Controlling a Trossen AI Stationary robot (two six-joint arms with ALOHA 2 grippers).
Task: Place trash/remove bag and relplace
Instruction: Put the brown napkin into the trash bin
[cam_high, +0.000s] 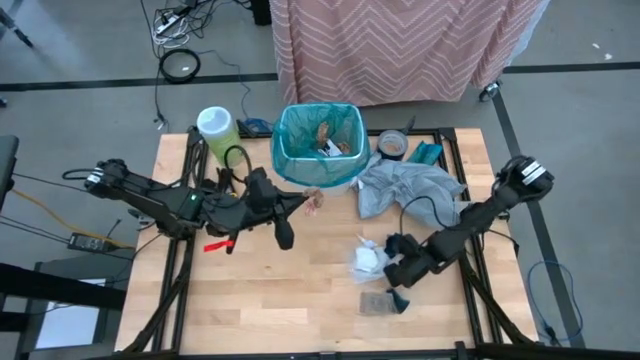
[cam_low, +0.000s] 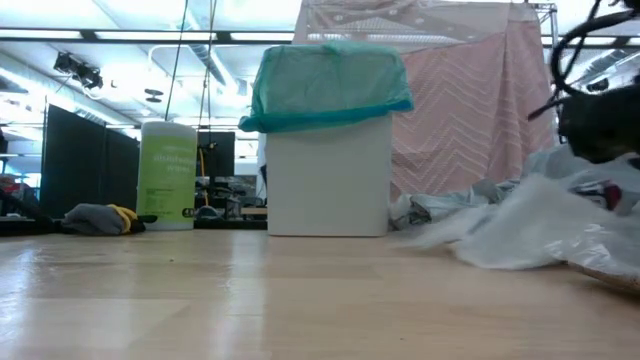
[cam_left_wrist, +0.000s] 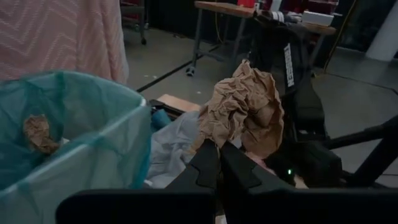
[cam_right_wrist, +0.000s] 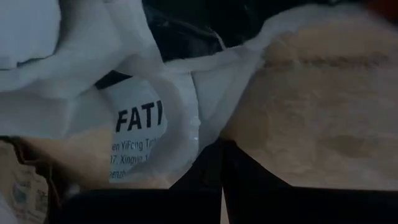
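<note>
The white bin (cam_high: 318, 150) stands at the table's far middle, lined with the teal-green bag (cam_left_wrist: 81, 124); brown and white trash (cam_high: 330, 140) lies inside. My left gripper (cam_left_wrist: 215, 163) hangs above the table just near-side of the bin, shut on a crumpled brown paper (cam_left_wrist: 245, 109). My right gripper (cam_right_wrist: 221, 155) is shut and points down over a white printed wrapper (cam_right_wrist: 140, 124), which lies on the table (cam_high: 368, 260). A clear packet (cam_high: 378, 303) lies nearer the front edge. My left gripper pinches the lower edge (cam_left_wrist: 219, 138) of the crumpled brown paper between its two fingertips. The fingers reach nearly level toward the table's right, beside the bin's rim. The paper stands up above the fingertips, lifted clear of the table. My right gripper's shut fingertips stand at the white wrapper's edge (cam_right_wrist: 205, 134), pointing down; I cannot tell whether they touch it.
A pale grey plastic bag (cam_high: 405, 185) lies crumpled right of the bin. A green wipes canister (cam_high: 217, 128) stands at the far left, a tape roll (cam_high: 392, 145) and a teal item (cam_high: 428, 153) at the far right. A small red tag is fixed to my left arm.
</note>
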